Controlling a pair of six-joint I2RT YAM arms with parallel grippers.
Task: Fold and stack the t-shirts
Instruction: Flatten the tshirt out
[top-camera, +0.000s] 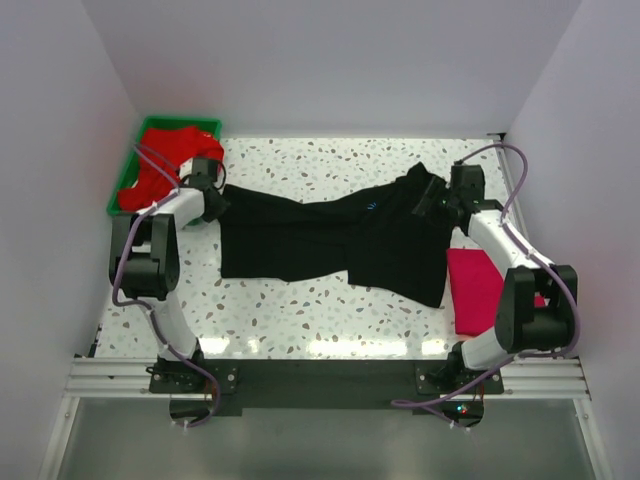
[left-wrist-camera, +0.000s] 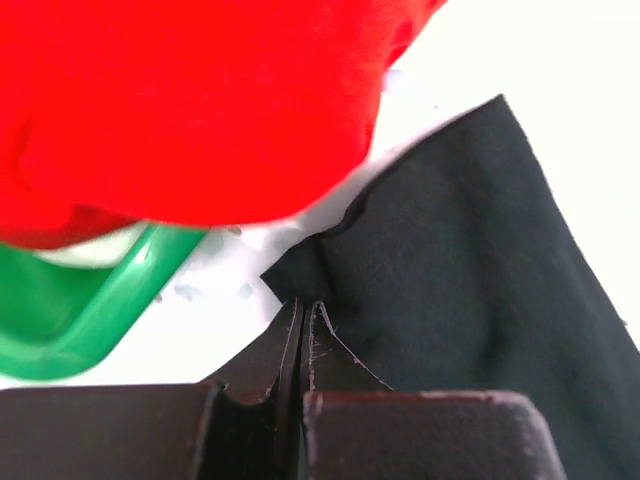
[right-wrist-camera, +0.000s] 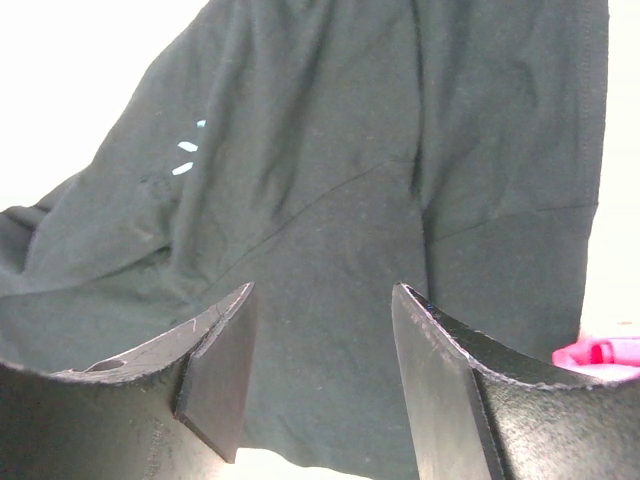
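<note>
A green plastic tray (top-camera: 122, 178) sits at the far left corner of the white speckled table (top-camera: 300, 315), heaped with crumpled bright red cloth t-shirts (top-camera: 165, 150) that spill over its rim. Just to the right of the tray, a black short-sleeved cloth t-shirt (top-camera: 330, 240) lies spread out and rumpled across the middle of the table, its left edge near the tray and its other end well away from it. A small blue mark (top-camera: 372, 208) shows on the part farther from the tray. The left gripper (top-camera: 213, 200) is at the shirt edge nearest the tray. In its wrist view the fingers are pressed together (left-wrist-camera: 301, 312) and pinch a corner of the black cloth (left-wrist-camera: 480, 280), with the red cloth (left-wrist-camera: 200, 100) and the tray's green rim (left-wrist-camera: 60, 330) close by. The right gripper (top-camera: 437, 197) is at the shirt's end far from the tray. Its wrist view shows the fingers spread apart (right-wrist-camera: 322, 295) over the black fabric (right-wrist-camera: 330, 200), gripping nothing, and the mark's small dashes (right-wrist-camera: 187, 158) lie beyond them. A folded magenta-pink cloth t-shirt (top-camera: 472, 285) lies on the table farthest from the tray, beside the black shirt's right end, and an edge of it shows in the right wrist view (right-wrist-camera: 600, 352).
</note>
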